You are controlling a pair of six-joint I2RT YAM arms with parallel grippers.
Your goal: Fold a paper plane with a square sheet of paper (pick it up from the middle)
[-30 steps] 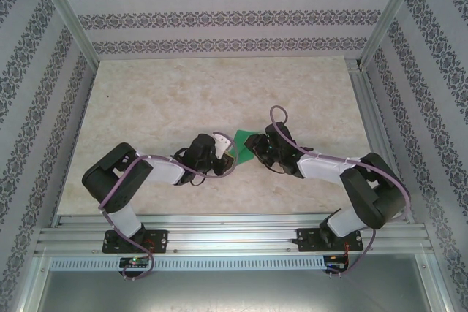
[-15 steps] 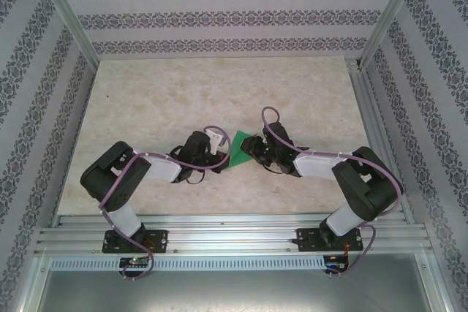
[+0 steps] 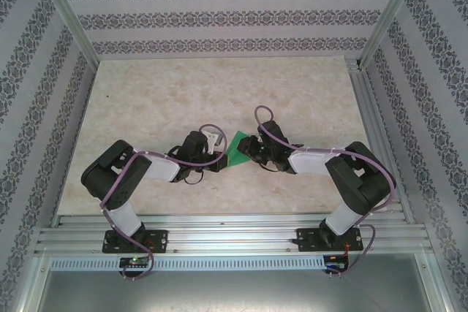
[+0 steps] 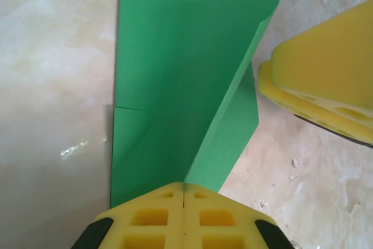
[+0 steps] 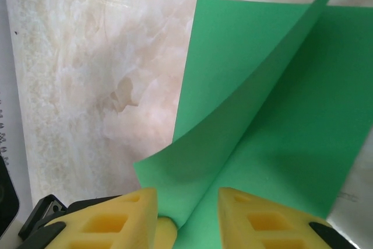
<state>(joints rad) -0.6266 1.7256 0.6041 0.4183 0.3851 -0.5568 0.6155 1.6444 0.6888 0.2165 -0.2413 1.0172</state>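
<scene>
The square sheet of paper is bright green and partly folded, lying mid-table between both grippers. In the left wrist view the paper shows a raised crease running down into my left gripper, whose yellow fingers are shut on that fold. My left gripper sits at the sheet's left edge. My right gripper is at its right edge. In the right wrist view a curled flap of the paper rises between the fingers of my right gripper, which stand apart without pinching it.
The marble-patterned table spreads around the paper. Patterned walls enclose it at the back and sides, and a metal rail runs along the near edge. The right gripper's yellow finger hangs close beside the paper in the left wrist view.
My right arm has reached further left over the paper and its jaws have narrowed. The left gripper has stayed shut on the fold, shifting slightly.
</scene>
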